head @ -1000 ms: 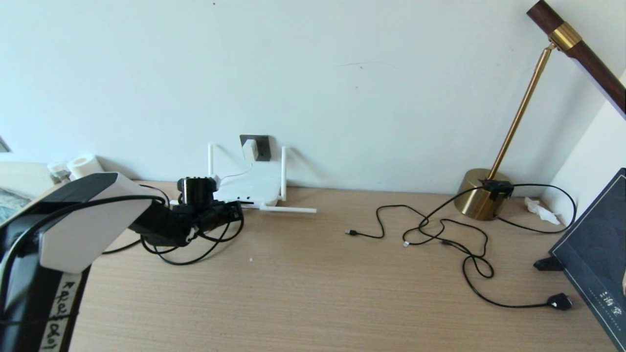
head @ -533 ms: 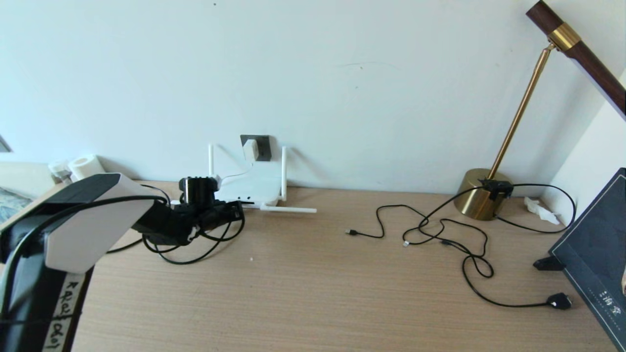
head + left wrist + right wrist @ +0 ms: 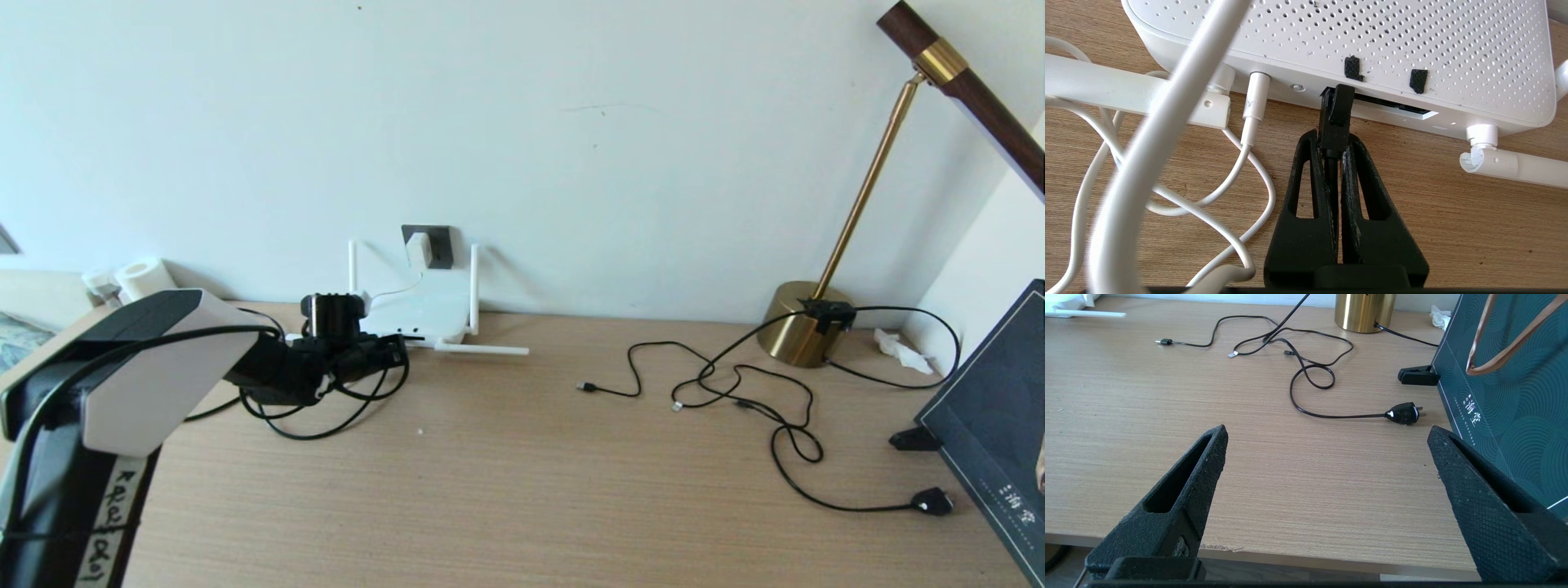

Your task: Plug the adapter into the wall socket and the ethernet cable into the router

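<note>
The white adapter (image 3: 417, 249) sits plugged into the dark grey wall socket (image 3: 441, 245), its thin white cord (image 3: 1167, 196) running down to the router. The white router (image 3: 420, 314) lies flat below the socket with its antennas up and sideways. My left gripper (image 3: 390, 353) (image 3: 1333, 141) is shut on the ethernet cable plug (image 3: 1336, 116), whose tip is at the dark slot (image 3: 1392, 108) on the router's front edge. The black cable (image 3: 326, 425) loops under the left arm. My right gripper (image 3: 1327, 437) hangs open near the table's front edge, holding nothing.
A brass lamp (image 3: 804, 331) stands at the back right, with thin black cables (image 3: 735, 384) and a black mains plug (image 3: 932, 501) spread on the wooden table (image 3: 522, 490). A dark green bag (image 3: 1000, 425) stands at the right edge. White rolls (image 3: 143, 278) sit at the far left.
The left arm has crept slightly toward the router with the plug held; the cable loop shifted a little. Nothing else moved.
</note>
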Tool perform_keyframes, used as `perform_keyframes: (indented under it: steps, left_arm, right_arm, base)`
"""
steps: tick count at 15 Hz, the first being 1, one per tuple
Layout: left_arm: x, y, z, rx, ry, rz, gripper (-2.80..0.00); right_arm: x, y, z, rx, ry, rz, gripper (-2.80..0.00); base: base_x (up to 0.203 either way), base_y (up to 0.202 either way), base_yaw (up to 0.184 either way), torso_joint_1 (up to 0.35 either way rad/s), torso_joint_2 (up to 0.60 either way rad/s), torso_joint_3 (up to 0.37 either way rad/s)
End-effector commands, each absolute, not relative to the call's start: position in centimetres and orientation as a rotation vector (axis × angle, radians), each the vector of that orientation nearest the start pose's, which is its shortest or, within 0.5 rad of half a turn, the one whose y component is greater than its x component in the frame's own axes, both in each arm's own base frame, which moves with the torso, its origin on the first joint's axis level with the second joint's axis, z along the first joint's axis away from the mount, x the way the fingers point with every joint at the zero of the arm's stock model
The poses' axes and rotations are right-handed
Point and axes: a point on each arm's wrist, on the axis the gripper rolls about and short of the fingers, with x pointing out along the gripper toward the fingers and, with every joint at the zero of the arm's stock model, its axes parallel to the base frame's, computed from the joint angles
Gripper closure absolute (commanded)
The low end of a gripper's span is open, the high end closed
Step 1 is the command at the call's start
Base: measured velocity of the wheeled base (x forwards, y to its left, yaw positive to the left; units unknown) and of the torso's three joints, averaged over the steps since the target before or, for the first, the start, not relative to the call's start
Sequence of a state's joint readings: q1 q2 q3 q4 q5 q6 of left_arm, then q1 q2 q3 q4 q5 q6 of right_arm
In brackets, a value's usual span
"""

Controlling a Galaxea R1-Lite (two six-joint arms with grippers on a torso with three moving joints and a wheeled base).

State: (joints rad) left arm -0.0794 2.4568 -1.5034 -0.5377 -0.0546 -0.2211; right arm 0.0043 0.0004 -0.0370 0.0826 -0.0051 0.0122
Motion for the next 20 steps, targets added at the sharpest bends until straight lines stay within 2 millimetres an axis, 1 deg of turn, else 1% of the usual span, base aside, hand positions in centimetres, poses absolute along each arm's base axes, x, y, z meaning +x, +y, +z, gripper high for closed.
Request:
perform_keyframes:
  steps: [1,4,5,7,11,13,16,20]
  left_arm:
    - [48.7,-4.0,5.1,-0.218,0.419,-0.088,0.00]
    - [48.3,-4.0,5.1,-0.224,0.430,-0.098,0.00]
    - [48.3,-4.0,5.1,-0.234,0.431,-0.098,-2.80]
    - [48.2,-4.2,5.2,-0.259,0.432,-0.095,-2.80]
    - [46.6,-4.7,5.3,-0.257,0.433,-0.108,-2.80]
    - [45.3,-5.2,5.8,-0.254,0.427,-0.124,-2.80]
    - [43.3,-5.9,7.3,-0.250,0.407,-0.148,-2.80]
    - [40.8,-5.8,8.3,-0.246,0.382,-0.156,-2.80]
  right_arm:
    - [-2.6,0.0,7.7,0.012,0.046,-0.001,-2.80]
    - [-2.6,0.0,7.7,0.012,0.046,-0.002,-2.80]
    - [-2.6,0.0,7.7,0.012,0.046,-0.002,-2.80]
    - [-2.6,0.0,7.7,0.012,0.046,-0.002,-2.80]
    - [-2.6,0.0,7.7,0.012,0.048,0.000,-2.80]
    - [-2.6,0.0,7.7,0.011,0.046,-0.001,-2.80]
    - [-2.6,0.0,7.7,0.012,0.046,-0.001,-2.80]
    - [-2.6,0.0,7.7,0.012,0.047,-0.001,-2.80]
  base:
    - [0.000,0.000,0.000,0.000,0.00,0.000]
    - [0.000,0.000,0.000,0.000,0.00,0.000]
    - [0.000,0.000,0.000,0.000,0.00,0.000]
    - [0.000,0.000,0.000,0.000,0.00,0.000]
    - [0.000,0.000,0.000,0.000,0.00,0.000]
    - [0.000,0.000,0.000,0.000,0.00,0.000]
    - [0.000,0.000,0.000,0.000,0.00,0.000]
    - [0.000,0.000,0.000,0.000,0.00,0.000]
